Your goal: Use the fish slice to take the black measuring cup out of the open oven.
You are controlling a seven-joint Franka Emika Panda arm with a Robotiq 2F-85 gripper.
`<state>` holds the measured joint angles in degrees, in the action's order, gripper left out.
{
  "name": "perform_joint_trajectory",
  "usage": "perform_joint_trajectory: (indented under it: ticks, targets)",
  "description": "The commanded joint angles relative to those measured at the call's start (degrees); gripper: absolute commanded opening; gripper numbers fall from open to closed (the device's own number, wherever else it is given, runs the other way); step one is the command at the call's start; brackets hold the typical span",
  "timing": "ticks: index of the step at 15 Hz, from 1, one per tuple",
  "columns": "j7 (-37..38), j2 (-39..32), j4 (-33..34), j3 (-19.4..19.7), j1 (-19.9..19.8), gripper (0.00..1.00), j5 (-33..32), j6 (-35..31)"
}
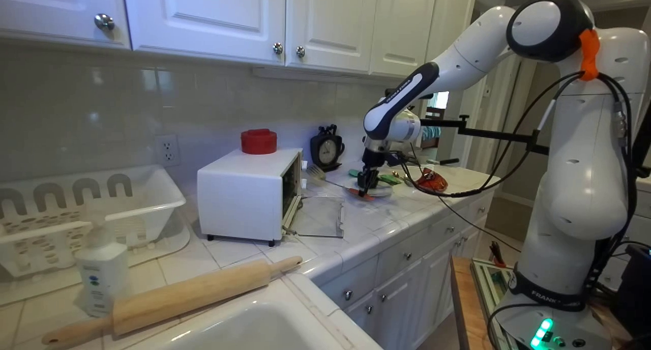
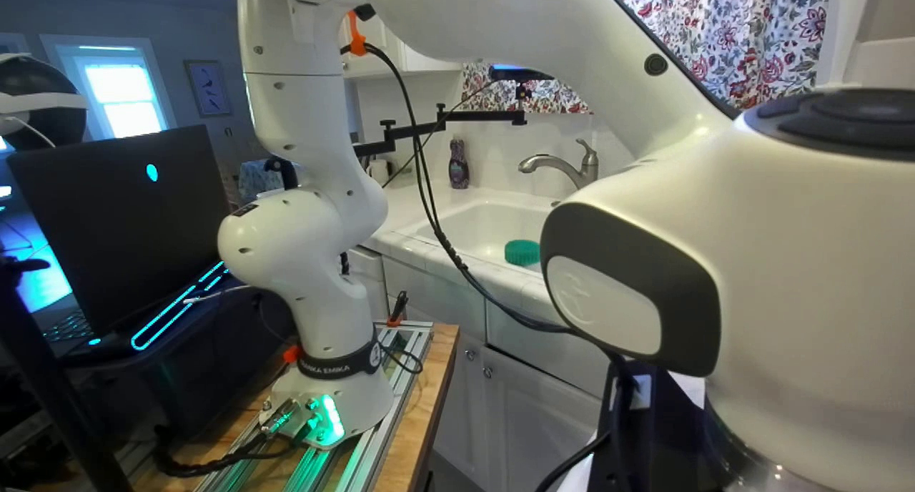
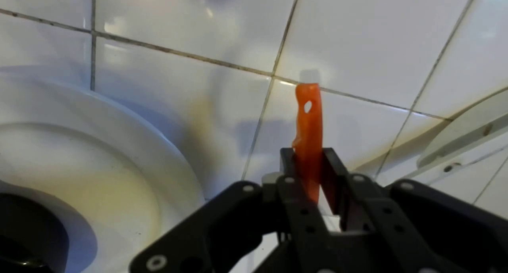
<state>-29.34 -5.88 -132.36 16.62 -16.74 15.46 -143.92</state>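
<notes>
My gripper [image 1: 362,186] is low over the counter; in the wrist view its fingertips [image 3: 308,158] are shut on the orange handle [image 3: 308,120] of the fish slice. In an exterior view the fish slice's slotted metal head [image 1: 316,172] points toward the open side of the white oven [image 1: 239,200]. The oven's door [image 1: 319,215] is open low over the counter, and most of its inside is hidden. A dark, round-edged item, apparently the black measuring cup [image 3: 29,229], stands on a white plate [image 3: 174,173], cut off by the wrist view's lower left corner.
A red round container [image 1: 259,142] sits on the oven. A black clock [image 1: 326,149] stands behind. A dish rack [image 1: 152,207], a white bottle [image 1: 103,271], a rolling pin [image 1: 193,296] and the sink [image 1: 254,319] are near. A red item [image 1: 432,180] lies past the plate.
</notes>
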Motion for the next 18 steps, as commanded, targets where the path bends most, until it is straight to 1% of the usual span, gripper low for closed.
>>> perform_joint_trajectory:
  ticks: [1, 5, 6, 7, 8, 9, 10, 11, 15, 17, 18]
  targets:
    - [-1.65, -4.01, 4.21, -1.42, -1.81, 0.05, 1.47, 1.74]
    - [-1.21, -6.46, 6.3, -2.56, -2.83, 0.05, 0.95, 2.21]
    - [-1.12, -6.96, 6.8, -2.84, -3.09, 0.07, 0.9, 2.49]
    - [-0.98, -7.39, 7.23, -3.13, -3.31, 0.11, 0.83, 2.64]
    - [-0.91, -7.77, 7.65, -3.46, -3.56, 0.21, 0.8, 2.82]
    - [-0.72, -8.04, 7.9, -3.67, -3.69, 0.26, 0.67, 2.76]
    - [-0.71, -8.27, 8.24, -3.91, -3.87, 0.45, 0.65, 2.82]
    - [-0.72, -8.44, 8.55, -4.14, -4.05, 0.49, 0.65, 2.98]
    - [0.52, -6.66, 8.16, -4.49, -3.83, 0.77, -0.01, 2.7]
    - [3.66, -4.44, 7.05, -3.92, -3.14, 0.91, -1.17, 3.35]
    - [5.92, -3.13, 6.5, -3.47, -2.76, 0.97, -2.1, 4.82]
